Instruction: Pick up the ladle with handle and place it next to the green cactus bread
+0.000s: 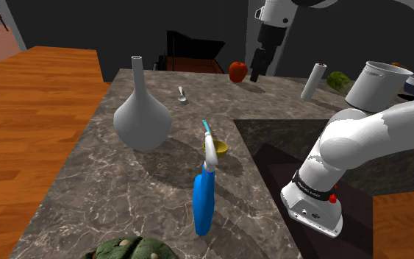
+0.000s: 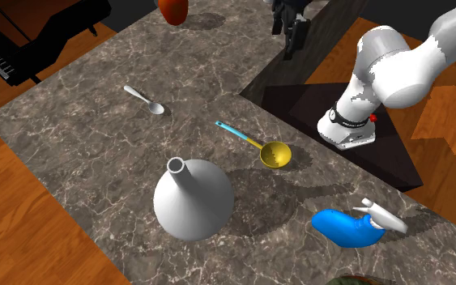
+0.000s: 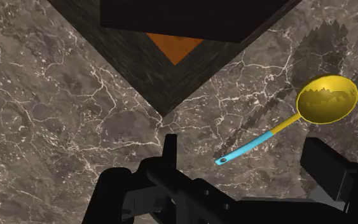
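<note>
**Open gripper hangs high, ladle waits mid-counter**

The marble counter (image 1: 87,191) runs from near to far through the shoulder view. The white arm (image 1: 352,140) swings from its stand up toward the far end. On the shoulder view's left a grey vase (image 1: 143,121) stands upright, the bulkiest thing on the stone. Nearer, a blue spray bottle (image 1: 203,202) stands directly in front of the target and hides part of it.

At the very near edge sits the green cactus bread (image 1: 135,249), the drop-off mark.

Up high over the far end is the gripper (image 1: 256,76). Its fingers are spread wide with nothing between them, which makes sense because no grasp has begun. That height likely explains why the wrist view looks down on the target.

The ladle (image 1: 214,143) lies flat just right of the vase and beyond the bottle. Its yellow bowl faces up and its blue handle points to the far side. That slim handle looks like the natural place to pinch.

Smallest of all, a grey spoon (image 1: 182,93) lies farther back, well apart from the ladle. I reckon the carry to the bread must clear the bottle, since it stands between the ladle and the bread.
</note>
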